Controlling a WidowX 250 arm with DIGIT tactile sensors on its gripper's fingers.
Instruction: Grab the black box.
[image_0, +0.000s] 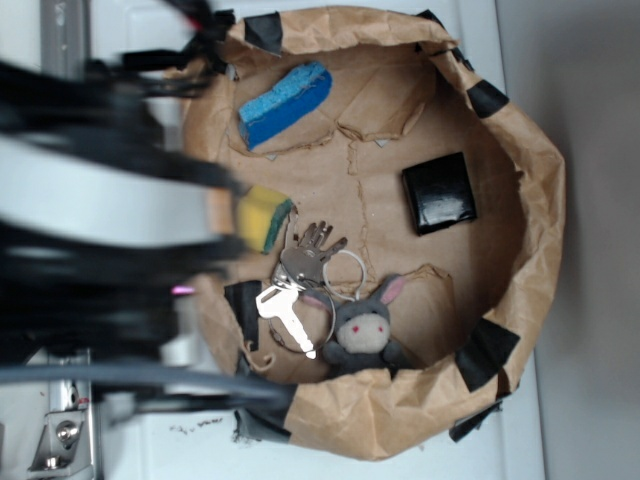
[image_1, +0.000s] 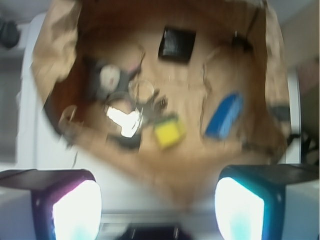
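Black box (image_1: 176, 44) lies well beyond the open, empty jaws.

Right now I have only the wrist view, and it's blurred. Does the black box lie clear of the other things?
Observer: Yes. In the exterior view the black box lies flat on the paper, with nothing touching it.
Operator: What's the grey blob by the keys?
Observer: A grey plush toy with pink ears, right beside the keys.
Operator: Where's the arm?
Observer: The arm is blurred, on the side opposite the box, overlapping the yellow sponge.
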